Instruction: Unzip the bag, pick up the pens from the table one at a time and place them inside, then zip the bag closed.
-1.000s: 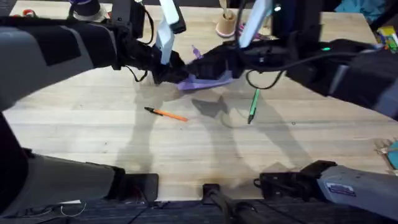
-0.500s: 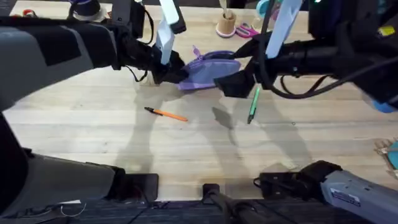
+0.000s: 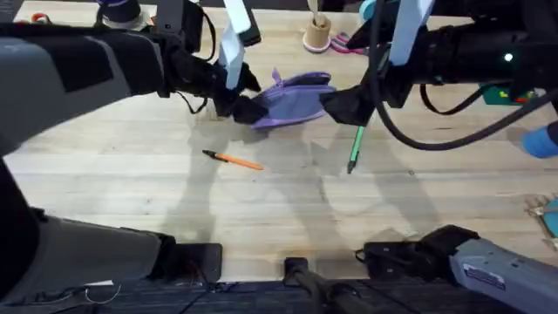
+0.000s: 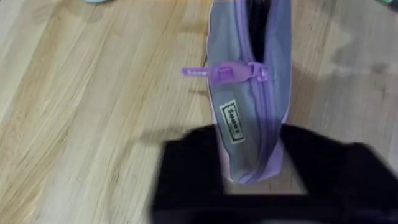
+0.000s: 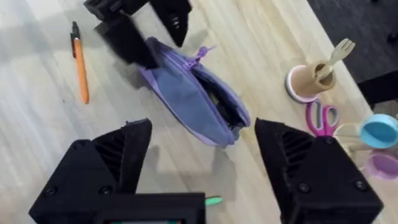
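Note:
The lavender bag (image 3: 295,98) lies at the back middle of the table (image 3: 261,209). My left gripper (image 3: 242,106) is half open at its left end, a black finger (image 4: 186,171) on each side of the bag (image 4: 245,106). The purple zipper pull (image 4: 221,73) sits near that end, and the bag gapes dark beyond it. My right gripper (image 3: 346,105) hovers open just right of the bag, its fingers (image 5: 112,165) spread wide with nothing between them. The orange pen (image 3: 233,160) lies in front of the bag. To the right lies the green pen (image 3: 354,148).
At the back edge stand a wooden cup (image 3: 317,33) holding a fork and pink-handled scissors (image 3: 349,42). A blue cup (image 5: 376,130) stands beside them. Bare planks stretch in front of the pens, towards the arm bases.
My right gripper has drawn back to the right, still open. The bag stays between my left gripper's fingers with its zipper drawn open.

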Action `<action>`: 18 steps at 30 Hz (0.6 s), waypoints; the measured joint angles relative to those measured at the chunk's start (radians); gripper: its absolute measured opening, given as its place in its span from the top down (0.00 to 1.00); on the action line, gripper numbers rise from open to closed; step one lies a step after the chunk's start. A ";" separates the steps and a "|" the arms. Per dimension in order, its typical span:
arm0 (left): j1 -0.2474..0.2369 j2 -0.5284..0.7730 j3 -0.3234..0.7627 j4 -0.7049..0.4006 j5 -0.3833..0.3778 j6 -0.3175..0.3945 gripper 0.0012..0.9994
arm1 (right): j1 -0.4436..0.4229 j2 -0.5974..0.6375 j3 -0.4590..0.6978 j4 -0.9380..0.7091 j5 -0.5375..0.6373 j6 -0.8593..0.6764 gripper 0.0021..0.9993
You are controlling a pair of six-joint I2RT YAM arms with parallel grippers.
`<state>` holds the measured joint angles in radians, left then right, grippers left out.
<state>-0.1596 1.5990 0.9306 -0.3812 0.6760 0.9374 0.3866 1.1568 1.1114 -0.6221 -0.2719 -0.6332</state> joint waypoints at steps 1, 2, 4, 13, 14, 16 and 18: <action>0.000 0.000 0.000 0.001 0.006 0.000 0.29 | 0.000 0.000 0.000 0.010 0.004 -0.006 0.01; -0.001 0.000 0.000 0.000 0.009 -0.001 0.15 | 0.000 0.001 0.000 0.017 0.005 -0.016 0.00; -0.001 0.000 0.000 0.000 0.013 -0.003 0.02 | 0.000 0.002 0.000 0.026 0.008 -0.041 0.00; -0.002 0.000 0.000 0.001 0.013 -0.002 0.01 | 0.000 0.002 0.000 0.068 0.014 -0.153 0.03; -0.002 -0.001 0.000 0.001 0.013 -0.002 0.01 | 0.000 0.002 0.000 0.074 0.014 -0.158 0.03; -0.002 -0.006 0.000 0.000 0.013 -0.002 0.01 | 0.000 0.002 0.000 0.082 0.012 -0.169 0.09; -0.002 -0.023 0.000 0.000 0.012 -0.002 0.01 | 0.000 0.002 0.000 0.088 0.002 -0.188 0.25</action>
<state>-0.1612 1.5759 0.9306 -0.3813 0.6884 0.9352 0.3866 1.1591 1.1118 -0.5343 -0.2702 -0.8214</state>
